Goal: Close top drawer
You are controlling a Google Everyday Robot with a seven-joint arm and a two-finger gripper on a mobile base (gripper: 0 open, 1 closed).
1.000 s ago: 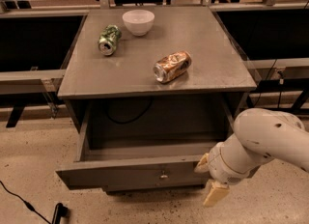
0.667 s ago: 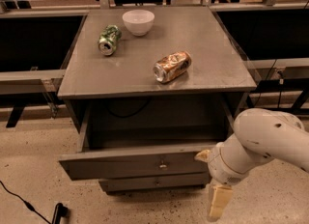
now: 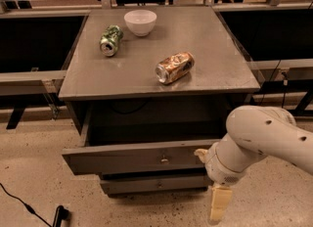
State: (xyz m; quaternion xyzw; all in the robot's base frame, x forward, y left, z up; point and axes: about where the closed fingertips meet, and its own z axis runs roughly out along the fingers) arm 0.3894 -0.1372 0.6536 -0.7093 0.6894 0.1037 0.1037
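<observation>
The top drawer [image 3: 122, 160] is the uppermost grey drawer of the cabinet. It stands partly pulled out, and its small round knob [image 3: 164, 160] is at the middle of the flat front panel. The inside looks dark and empty. My gripper [image 3: 211, 182] is at the right end of the drawer front, on the end of the white arm [image 3: 264, 138]. Its jaws are spread open and hold nothing. One cream finger [image 3: 201, 152] rests against the right end of the front panel. The other finger [image 3: 219, 205] points down toward the floor.
On the cabinet top [image 3: 220, 64] lie a white bowl [image 3: 140, 21], a green can [image 3: 110, 40] on its side and a crushed brown can [image 3: 174, 67]. A lower drawer front [image 3: 156, 185] sits under the top one. A black cable [image 3: 19, 201] and a black object [image 3: 59, 216] lie on the floor at left.
The top drawer has slid in toward the cabinet and sticks out less than before. My gripper has barely moved, and its lower finger has swung further down.
</observation>
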